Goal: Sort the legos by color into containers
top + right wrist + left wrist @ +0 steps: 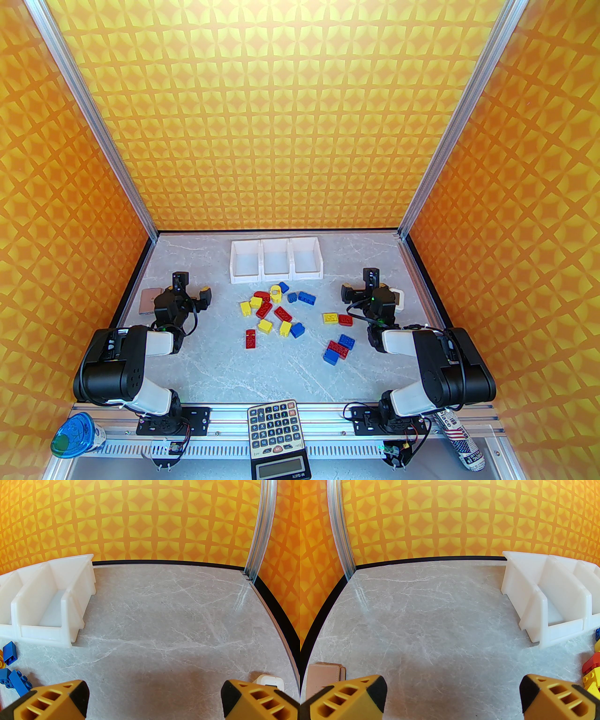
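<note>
Calculator (pixel 276 433) nearest, on the rail at the near edge. Left tool (pixel 192 288) at desk (pixel 262 370) left, jaws wide apart, gripping nothing. Right tool (pixel 360 283) at desk right, jaws likewise apart, gripping nothing. Legos (pixel 281 313) in red, yellow, blue, scattered mid-desk between both tools, just in front of containers (pixel 260 258), three white bins joined at the far edge.

Three white containers (pixel 276 277) are counted, joined in one row. Of the legos (pixel 282 313), about eighteen are counted: six red, six yellow (pixel 265 325) and six blue (pixel 306 296), though in the dense group the number cannot be told with certainty. One calculator (pixel 274 424), one pink case (pixel 149 300), one small white device (pixel 269 682), one printed can (pixel 461 438) and one blue-lidded cup (pixel 72 433) are seen. Two arms (pixel 122 365) are counted.
</note>
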You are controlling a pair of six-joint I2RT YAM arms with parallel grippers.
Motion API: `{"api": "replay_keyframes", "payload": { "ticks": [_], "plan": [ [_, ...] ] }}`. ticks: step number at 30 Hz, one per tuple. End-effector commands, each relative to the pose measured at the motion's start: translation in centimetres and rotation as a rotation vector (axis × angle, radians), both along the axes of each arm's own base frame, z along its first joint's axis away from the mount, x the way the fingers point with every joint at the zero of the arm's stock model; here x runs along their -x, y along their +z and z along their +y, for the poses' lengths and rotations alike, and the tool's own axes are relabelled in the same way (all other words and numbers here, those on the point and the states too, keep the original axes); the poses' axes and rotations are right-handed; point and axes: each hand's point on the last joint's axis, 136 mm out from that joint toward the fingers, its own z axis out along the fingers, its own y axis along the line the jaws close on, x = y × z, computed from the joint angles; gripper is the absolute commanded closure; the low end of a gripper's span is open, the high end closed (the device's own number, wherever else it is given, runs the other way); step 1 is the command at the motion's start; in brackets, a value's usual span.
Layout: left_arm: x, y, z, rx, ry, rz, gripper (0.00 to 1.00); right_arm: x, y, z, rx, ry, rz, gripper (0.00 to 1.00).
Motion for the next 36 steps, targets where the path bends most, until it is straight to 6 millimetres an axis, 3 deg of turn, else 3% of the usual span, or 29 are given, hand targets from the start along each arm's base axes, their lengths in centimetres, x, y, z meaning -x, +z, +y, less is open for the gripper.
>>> {"api": "replay_keyframes", "payload": {
  "ticks": [1, 6, 10, 12, 16, 19, 22, 24, 26, 30, 36],
  "plan": [
    [-0.3, 0.3, 0.4, -0.005, 0.007, -0.009, 0.01, -0.1, 0.3, 0.1, 0.001, 0.010, -0.017, 0.02],
    [-0.5, 0.6, 0.4, -0.010, 0.009, -0.002, 0.01, -0.3, 0.8, 0.0, 0.005, 0.005, -0.026, 0.01],
    [-1.0, 3.2, 0.3, -0.021, 0.014, 0.056, 0.01, 0.1, 3.0, -0.3, 0.011, -0.012, 0.003, 0.01],
    [-0.7, 5.8, 0.2, -0.010, 0.029, 0.040, 0.01, 0.5, 4.3, -0.8, -0.006, -0.048, 0.017, 0.02],
    [0.5, 13.4, -0.4, 0.090, 0.045, -0.074, 0.01, 1.4, 7.8, -1.4, -0.049, -0.105, 0.102, 0.01],
    [2.0, 19.7, -1.1, 0.136, 0.050, -0.190, 0.01, 2.4, 11.4, -1.4, -0.078, -0.122, 0.052, 0.02],
    [3.6, 24.0, -3.6, 0.203, -0.010, -0.237, 0.01, 3.7, 14.1, -1.2, -0.113, -0.124, 0.071, 0.02],
    [4.1, 25.8, -5.2, 0.247, -0.045, -0.201, 0.01, 4.2, 14.9, -0.4, -0.131, -0.086, 0.129, 0.01],
    [4.4, 26.0, -8.0, 0.221, -0.117, -0.121, 0.01, 4.5, 14.8, 1.6, -0.161, 0.012, 0.194, 0.02],
    [5.3, 25.5, -11.8, 0.144, -0.163, -0.026, 0.01, 4.9, 14.1, 4.8, -0.166, 0.109, 0.266, 0.01],
    [4.8, 23.3, -13.2, 0.152, -0.161, 0.159, 0.01, 5.2, 11.1, 8.9, -0.163, 0.267, 0.406, 0.06]
  ]
}}
